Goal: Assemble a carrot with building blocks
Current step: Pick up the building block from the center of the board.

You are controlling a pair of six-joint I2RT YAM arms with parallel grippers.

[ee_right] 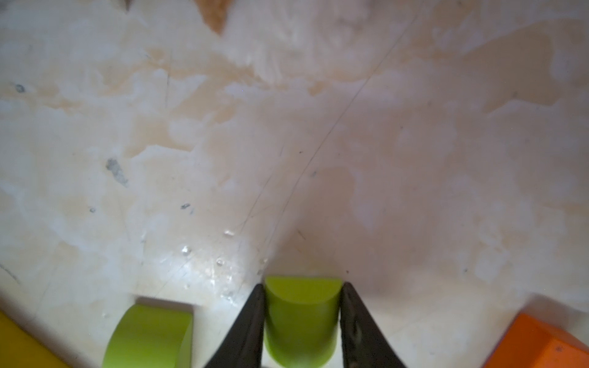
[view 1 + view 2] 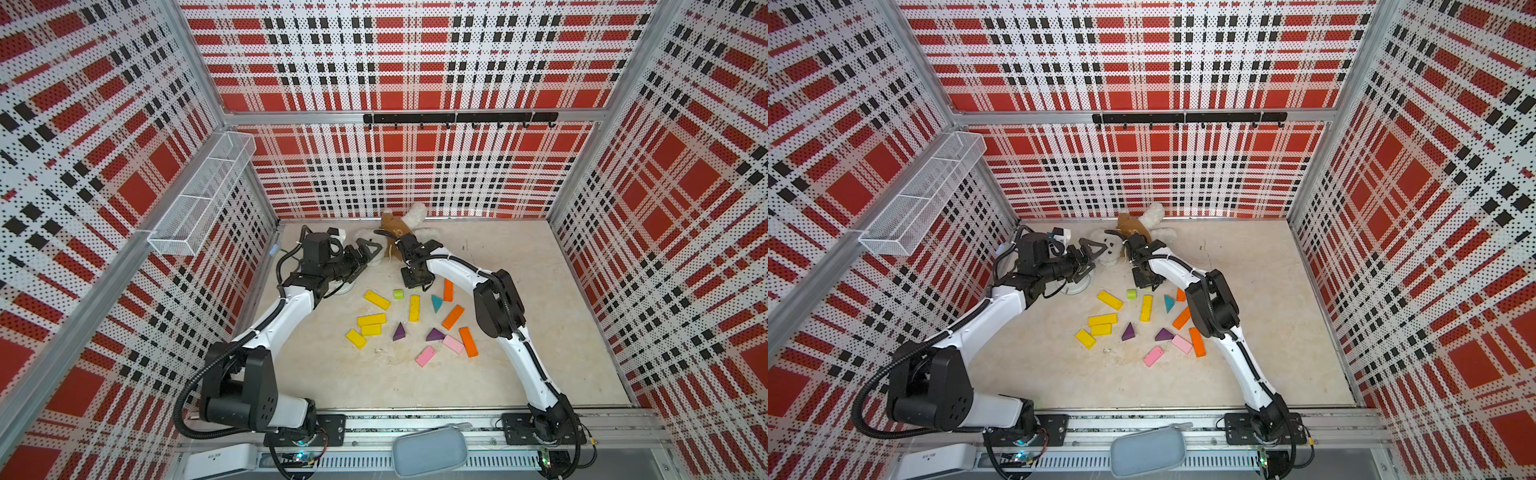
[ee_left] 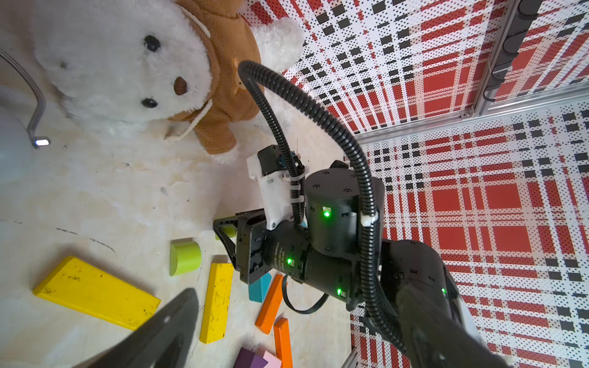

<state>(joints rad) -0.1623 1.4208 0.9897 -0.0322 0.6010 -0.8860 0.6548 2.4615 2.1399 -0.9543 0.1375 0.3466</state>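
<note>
We see the right gripper's (image 1: 302,286) black jaws grasping a lime-green half-round toy block (image 1: 301,321) at the far edge of the scattered coloured blocks (image 2: 414,308) on the pale marbled desk (image 2: 415,386), just right of its lime-green twin (image 2: 398,294). The left gripper (image 2: 371,254) hovers to the left, jaws released.

A white bear (image 3: 121,63) in a brown top lies on the table (image 2: 540,311), just behind the right tool (image 1: 302,286) and beside the left tool (image 2: 370,251). High above the left tool, a wire basket (image 2: 203,199) hangs on the red checked wall (image 2: 83,174).
</note>
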